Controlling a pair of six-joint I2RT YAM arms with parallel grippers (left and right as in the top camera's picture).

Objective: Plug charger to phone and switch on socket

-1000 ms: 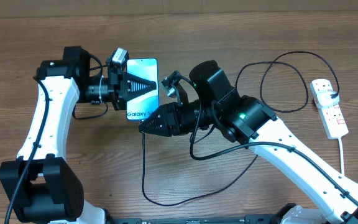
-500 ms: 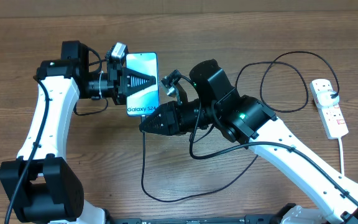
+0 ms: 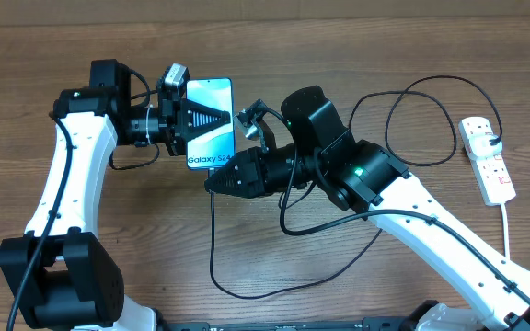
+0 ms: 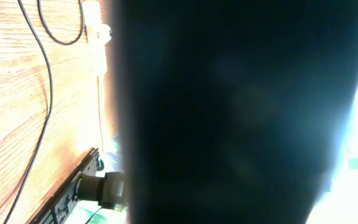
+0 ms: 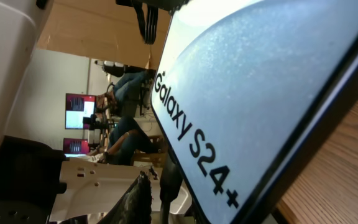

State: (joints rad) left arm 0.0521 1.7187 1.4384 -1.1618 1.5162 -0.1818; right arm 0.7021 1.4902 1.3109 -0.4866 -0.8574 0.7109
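Note:
My left gripper (image 3: 222,121) is shut on the phone (image 3: 210,93) and holds it above the table with the lit screen up. The end marked "Galaxy S24+" points at my right gripper (image 3: 213,181). That gripper's narrow tip meets that end of the phone, closing on the charger (image 3: 213,241), whose black cable hangs down from the tip and loops over the table. In the right wrist view the black connector (image 5: 168,186) stands against the phone (image 5: 253,93) beside one finger (image 5: 138,202); whether it is inserted is hidden. The white socket (image 3: 488,161) lies far right.
A dark blurred mass fills most of the left wrist view; beside it show the cable (image 4: 42,106) and the socket (image 4: 95,31). A white cord (image 3: 507,230) runs from the socket toward the front edge. The cable makes another loop (image 3: 421,119) near the socket.
My left gripper has moved the phone slightly away from the front edge. My right gripper's tip has barely moved, and its jaws have narrowed.

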